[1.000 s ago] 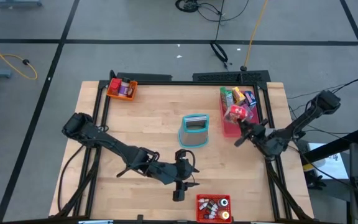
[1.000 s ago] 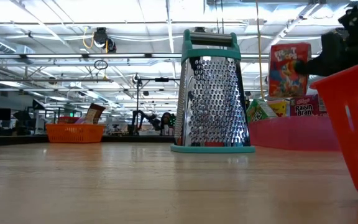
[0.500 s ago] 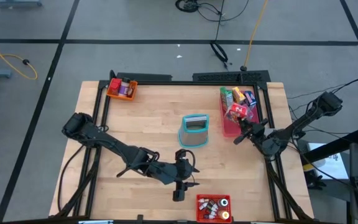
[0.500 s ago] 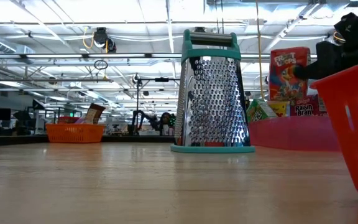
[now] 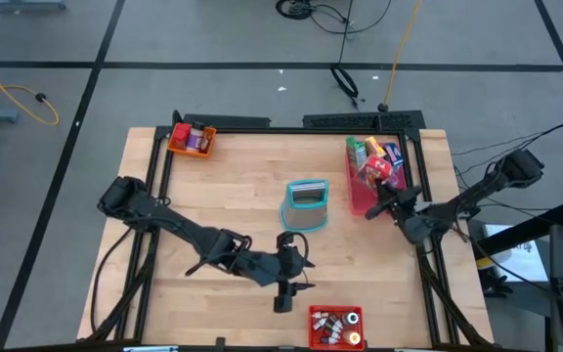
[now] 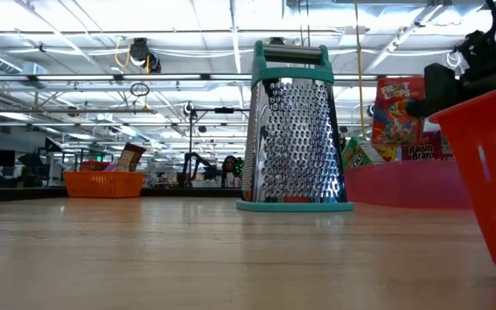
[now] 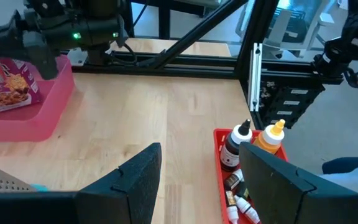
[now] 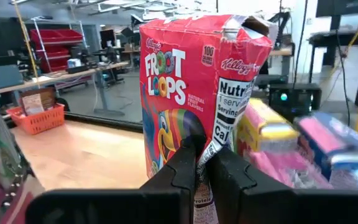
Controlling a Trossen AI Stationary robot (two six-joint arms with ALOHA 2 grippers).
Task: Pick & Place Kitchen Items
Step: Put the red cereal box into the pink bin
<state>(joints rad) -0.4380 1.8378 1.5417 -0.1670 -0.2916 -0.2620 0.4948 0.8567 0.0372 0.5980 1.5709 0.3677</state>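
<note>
pale wood table [image 5: 233,186] amid grey floor; right gripper [image 8: 202,163] pinching cereal box [image 8: 194,87], left gripper [image 7: 197,168] open

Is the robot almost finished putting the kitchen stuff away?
Not yet. The red bin already holds small bottles. The right gripper is shut on the Froot Loops box above the pink tray. More packets wait there; the left gripper hangs open.

grater [image 5: 307,204] at table [image 5: 233,186] centre | tray [image 5: 360,200] with cereal box [image 5: 375,173] right of it | bin [image 5: 191,139] at back-left corner | bin with bottles [image 5: 335,327] at front edge
</note>
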